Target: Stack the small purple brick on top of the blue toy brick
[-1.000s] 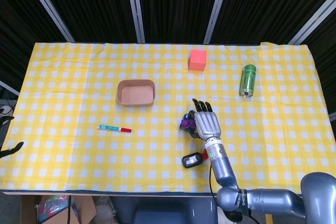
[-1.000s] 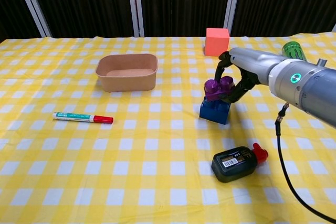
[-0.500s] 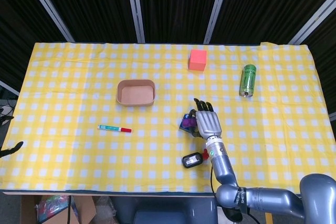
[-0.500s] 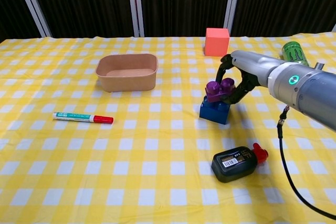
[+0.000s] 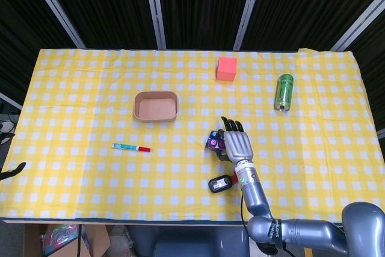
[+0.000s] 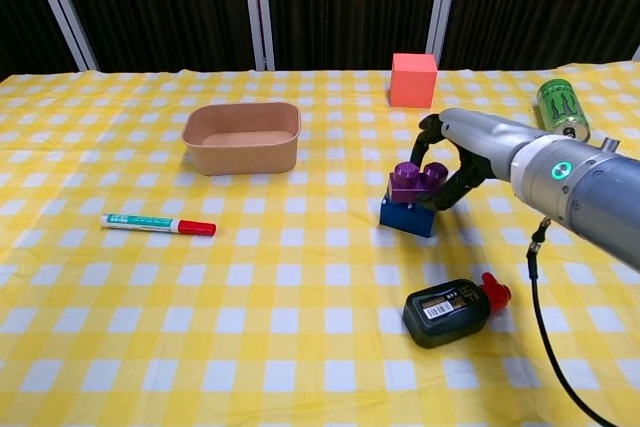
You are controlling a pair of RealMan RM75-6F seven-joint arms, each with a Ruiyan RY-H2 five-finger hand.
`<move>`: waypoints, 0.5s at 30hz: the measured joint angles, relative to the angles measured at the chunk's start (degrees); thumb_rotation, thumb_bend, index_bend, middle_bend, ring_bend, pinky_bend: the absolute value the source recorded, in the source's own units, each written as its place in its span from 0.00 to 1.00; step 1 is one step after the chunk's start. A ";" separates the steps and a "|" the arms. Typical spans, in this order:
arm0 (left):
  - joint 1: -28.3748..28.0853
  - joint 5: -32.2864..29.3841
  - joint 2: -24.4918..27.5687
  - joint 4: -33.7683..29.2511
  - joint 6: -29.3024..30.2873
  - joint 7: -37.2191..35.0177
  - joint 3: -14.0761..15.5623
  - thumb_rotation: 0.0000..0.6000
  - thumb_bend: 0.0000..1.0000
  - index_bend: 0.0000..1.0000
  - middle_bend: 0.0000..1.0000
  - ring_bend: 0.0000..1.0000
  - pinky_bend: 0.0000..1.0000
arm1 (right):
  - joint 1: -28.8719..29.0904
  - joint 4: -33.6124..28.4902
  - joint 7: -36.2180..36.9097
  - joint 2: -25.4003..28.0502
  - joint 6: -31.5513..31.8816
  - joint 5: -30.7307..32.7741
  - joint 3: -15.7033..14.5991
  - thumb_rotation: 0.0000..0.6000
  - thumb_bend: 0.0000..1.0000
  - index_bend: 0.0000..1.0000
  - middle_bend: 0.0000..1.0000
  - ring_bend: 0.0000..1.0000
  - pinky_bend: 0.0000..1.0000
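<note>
The small purple brick (image 6: 415,181) sits on top of the blue toy brick (image 6: 408,215) near the middle of the yellow checked table. My right hand (image 6: 455,152) arches over the stack from the right and pinches the purple brick between its thumb and curled fingers. In the head view the right hand (image 5: 237,144) covers most of the stack, and both bricks peek out at its left. My left hand appears only at the left edge of the head view.
A brown paper bowl (image 6: 242,137) stands at the left of centre, with a red-capped marker (image 6: 158,224) in front of it. An orange cube (image 6: 413,79) and a green can (image 6: 562,107) are further back. A black bottle with a red cap (image 6: 452,309) lies in front of the stack.
My right hand has lowered the purple brick, which hung tilted just above the blue brick, until it sits flat on top. The hand has dropped with it.
</note>
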 measured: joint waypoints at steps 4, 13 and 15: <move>0.03 -0.11 0.04 0.07 -0.01 -0.15 -0.07 1.00 0.21 0.26 0.09 0.00 0.05 | -0.05 0.93 0.14 -0.74 -0.37 -0.02 0.08 1.00 0.51 0.59 0.00 0.00 0.00; 0.06 -0.35 0.08 0.20 0.01 -0.02 -0.18 1.00 0.21 0.26 0.09 0.00 0.05 | -0.54 1.05 -0.21 0.21 -0.25 -0.56 0.42 1.00 0.51 0.59 0.00 0.00 0.00; 0.02 -0.30 0.03 0.14 0.02 0.25 -0.13 1.00 0.21 0.26 0.09 0.00 0.05 | -0.99 0.26 -0.25 1.15 0.14 -0.88 0.36 1.00 0.51 0.60 0.00 0.00 0.00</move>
